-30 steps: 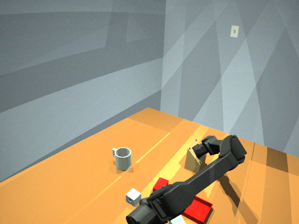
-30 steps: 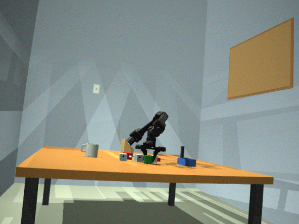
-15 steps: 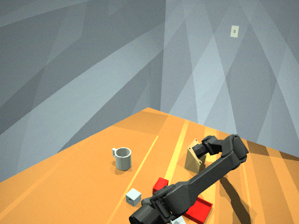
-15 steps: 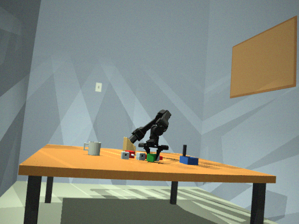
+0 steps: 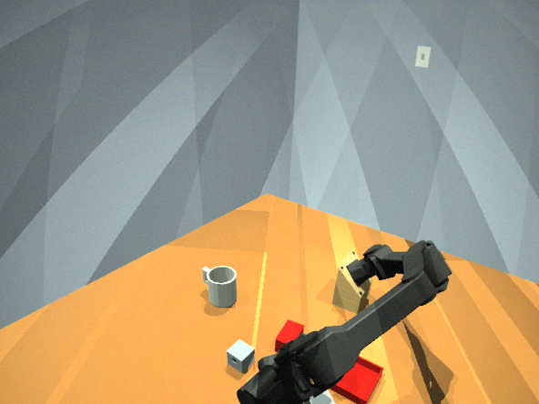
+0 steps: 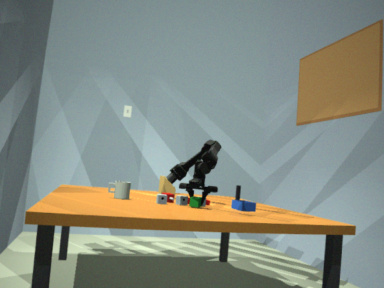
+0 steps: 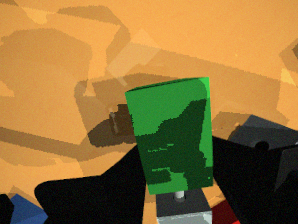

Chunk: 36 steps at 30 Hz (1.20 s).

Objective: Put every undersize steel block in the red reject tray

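My gripper [image 6: 196, 202] [image 7: 169, 139] is shut on the green GO gauge [image 6: 195, 202] [image 7: 170, 120], low over the table. In the wrist view its pale pin [image 7: 179, 194] points at a steel block [image 7: 185, 218] and meets its dark holed face; how deep it sits cannot be told. The exterior view shows two steel blocks [image 6: 161, 199] [image 6: 181, 200] left of the gauge, holes facing that camera; a further one [image 6: 204, 202] is mostly hidden behind a finger. The top view shows one steel block [image 5: 240, 356] and part of another [image 5: 322, 399]. The red tray [image 5: 360, 381] is partly behind the arm.
A red block-like piece [image 5: 289, 333] [image 6: 168, 196] stands near the steel blocks. A grey mug [image 5: 222, 287] [image 6: 122, 190] stands farther off. A tan wedge [image 5: 350, 291] [image 6: 165, 186] is by the arm. A blue box [image 6: 243, 205] with a black post [image 6: 238, 192] stands right in the exterior view.
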Tool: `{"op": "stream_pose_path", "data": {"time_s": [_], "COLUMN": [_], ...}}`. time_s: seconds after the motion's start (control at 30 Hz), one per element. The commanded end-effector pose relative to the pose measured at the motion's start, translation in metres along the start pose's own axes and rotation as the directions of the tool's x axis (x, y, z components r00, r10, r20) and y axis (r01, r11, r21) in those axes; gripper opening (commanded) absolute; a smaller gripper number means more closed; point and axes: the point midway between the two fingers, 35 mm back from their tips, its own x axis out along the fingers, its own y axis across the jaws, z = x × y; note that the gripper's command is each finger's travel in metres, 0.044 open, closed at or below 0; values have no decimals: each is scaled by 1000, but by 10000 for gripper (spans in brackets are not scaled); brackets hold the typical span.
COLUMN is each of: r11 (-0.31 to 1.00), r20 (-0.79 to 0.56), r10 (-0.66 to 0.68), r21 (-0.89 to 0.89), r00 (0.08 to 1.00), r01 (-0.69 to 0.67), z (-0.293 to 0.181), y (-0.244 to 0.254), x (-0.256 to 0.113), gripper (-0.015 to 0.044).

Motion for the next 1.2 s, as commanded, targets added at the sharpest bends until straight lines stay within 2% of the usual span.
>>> {"op": "stream_pose_path", "data": {"time_s": [0.0, 1.17], "r11": [1000, 1000], "r20": [4, 3], "r10": [5, 5], "r21": [4, 5], "r00": [1000, 1000], "r01": [-5, -5], "z": [-1, -18], "y": [1, 1], "x": [-2, -2], "gripper": [0, 0]}}
